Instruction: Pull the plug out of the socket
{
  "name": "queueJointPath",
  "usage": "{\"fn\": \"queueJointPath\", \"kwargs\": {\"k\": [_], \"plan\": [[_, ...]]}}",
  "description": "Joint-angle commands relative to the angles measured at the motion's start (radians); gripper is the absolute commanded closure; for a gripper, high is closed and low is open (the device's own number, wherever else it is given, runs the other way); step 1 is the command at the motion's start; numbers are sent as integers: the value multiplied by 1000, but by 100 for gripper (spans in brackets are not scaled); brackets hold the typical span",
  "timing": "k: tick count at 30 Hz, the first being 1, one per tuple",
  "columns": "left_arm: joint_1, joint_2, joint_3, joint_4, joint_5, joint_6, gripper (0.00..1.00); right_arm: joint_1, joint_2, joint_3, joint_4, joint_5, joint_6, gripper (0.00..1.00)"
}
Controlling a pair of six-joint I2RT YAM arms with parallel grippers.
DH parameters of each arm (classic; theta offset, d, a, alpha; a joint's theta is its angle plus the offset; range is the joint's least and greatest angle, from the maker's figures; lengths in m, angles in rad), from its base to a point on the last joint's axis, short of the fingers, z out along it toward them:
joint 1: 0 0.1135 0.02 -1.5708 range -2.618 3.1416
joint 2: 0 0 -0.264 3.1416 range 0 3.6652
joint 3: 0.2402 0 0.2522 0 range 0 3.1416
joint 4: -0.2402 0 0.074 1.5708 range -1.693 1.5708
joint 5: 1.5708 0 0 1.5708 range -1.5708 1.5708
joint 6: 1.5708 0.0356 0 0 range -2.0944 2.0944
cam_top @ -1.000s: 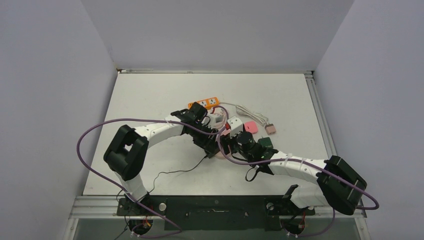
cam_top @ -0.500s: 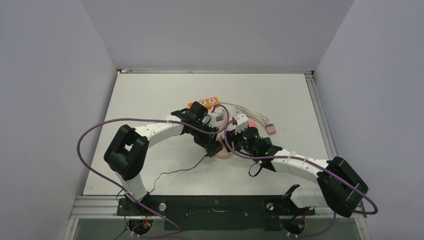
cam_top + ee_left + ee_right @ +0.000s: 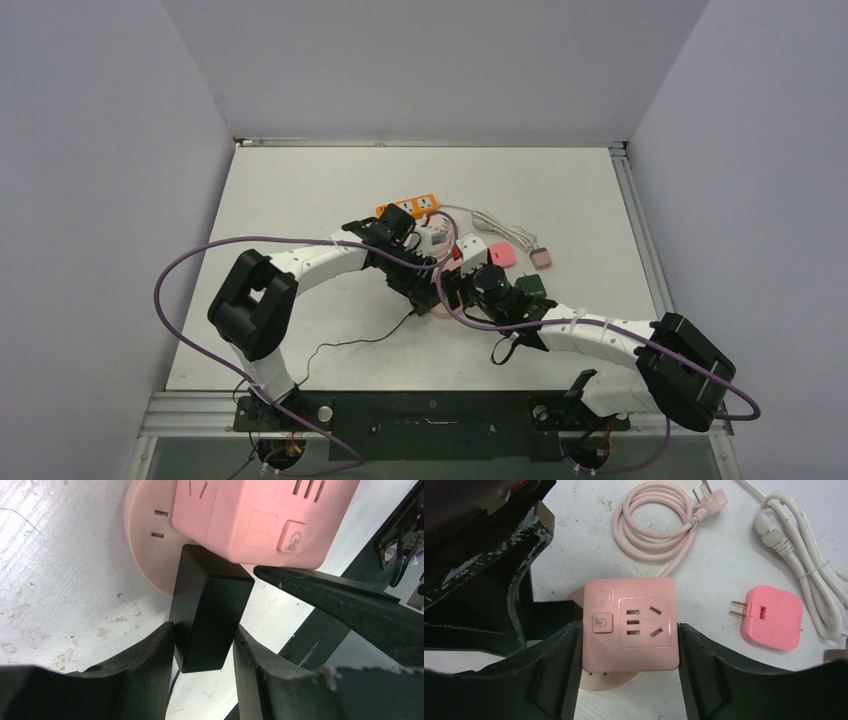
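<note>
Currently, the left gripper [image 3: 203, 629] is closed on the plug [image 3: 210, 605], a black block. One finger [image 3: 150, 660] presses its left face and the other presses its right face. The far end of the plug meets a side face of the socket [image 3: 260, 520], a pink cube, just beside the round pink base [image 3: 142, 535]. The joint is hidden, so it cannot be told whether the pins are seated.

The right gripper [image 3: 629, 626] clamps the socket across two opposite side faces. Both fingers [image 3: 556, 670] touch the cube. The upper face of the cube shows a button and a group of slots. In the left wrist view, one right finger [image 3: 340, 605] lies just beside the far end of the plug, against the cube.

In the top view, the two arms meet near the middle of the table [image 3: 300, 200]. The wrists cover the socket and the plug there.

A coiled pink cord [image 3: 656, 525] lies beyond the socket, with one end running to the far edge of the cube. A pink adapter [image 3: 774, 620] with two pins lies to the right, apart from the cube. A bundled white cable [image 3: 804, 555] lies beyond the adapter. An orange strip [image 3: 410, 208] lies on the table just behind the left wrist.
</note>
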Motion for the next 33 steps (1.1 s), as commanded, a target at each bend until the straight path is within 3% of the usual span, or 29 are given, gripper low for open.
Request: {"fn": "queueJointPath", "kwargs": {"k": [1,7,18,33], "plan": [[30,26,4,-39,-154,-5,100,15,-40,28,33,65,-32,95],[30,26,4,-40,-151,-5,100,-9,-38,26,44,15,9,95],[30,23,6,-40,-154,-5,100,-165,-37,18,56,-213,99,95],[30,25,8,-43,-150,-5,100,-113,-8,27,42,-134,65,95]]}}
